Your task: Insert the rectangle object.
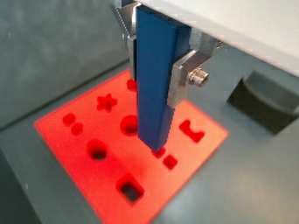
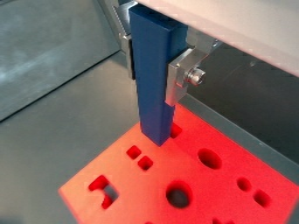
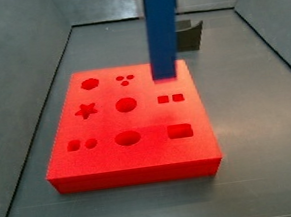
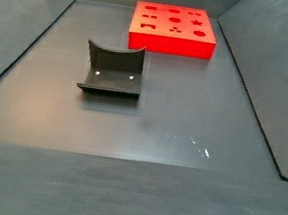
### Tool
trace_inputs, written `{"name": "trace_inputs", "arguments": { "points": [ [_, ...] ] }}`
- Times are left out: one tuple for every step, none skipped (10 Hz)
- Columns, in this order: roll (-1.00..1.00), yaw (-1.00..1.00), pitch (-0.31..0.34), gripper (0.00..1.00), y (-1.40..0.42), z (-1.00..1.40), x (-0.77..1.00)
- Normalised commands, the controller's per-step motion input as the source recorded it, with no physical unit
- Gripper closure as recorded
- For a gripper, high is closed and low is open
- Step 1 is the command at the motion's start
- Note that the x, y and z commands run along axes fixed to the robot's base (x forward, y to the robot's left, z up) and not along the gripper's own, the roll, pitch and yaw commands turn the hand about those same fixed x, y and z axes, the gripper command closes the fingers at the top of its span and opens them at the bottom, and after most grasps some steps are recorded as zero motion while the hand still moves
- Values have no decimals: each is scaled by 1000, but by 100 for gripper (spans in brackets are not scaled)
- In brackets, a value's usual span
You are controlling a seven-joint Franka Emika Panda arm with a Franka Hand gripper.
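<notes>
My gripper is shut on the rectangle object, a long plain blue bar held upright between the silver fingers. Both wrist views show this grip. The bar hangs over the red block, which has several shaped holes in its top. In a side view the bar has its lower end over the back right part of the block, and the gripper is cut off by the frame's top. A rectangular hole lies at the block's front right. I cannot tell whether the bar touches the block.
The dark fixture stands on the grey floor apart from the red block. It also shows behind the block in a side view and in a wrist view. Sloped grey walls enclose the floor.
</notes>
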Motion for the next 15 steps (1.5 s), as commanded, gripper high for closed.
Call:
{"name": "trace_inputs", "arguments": {
  "points": [
    [149, 0, 0, 100, -594, -640, 880],
    [261, 0, 257, 100, -529, 6, 414],
    [0, 0, 0, 100, 0, 0, 23],
    [59, 60, -9, 100, -191, -337, 60],
    [121, 263, -36, 100, -411, -474, 57],
    [159, 283, -7, 100, -540, -354, 0],
    [26, 40, 0, 100, -57, 0, -3],
    [0, 0, 0, 100, 0, -17, 0],
    [77, 111, 0, 100, 0, -214, 0],
    [74, 0, 0, 100, 0, -169, 0],
    [77, 0, 0, 100, 0, -143, 0],
    [80, 0, 0, 100, 0, -126, 0],
    [71, 0, 0, 100, 0, -131, 0],
    [56, 0, 0, 100, 0, -154, 0],
    [64, 0, 0, 100, 0, -186, 0]
  ]
}}
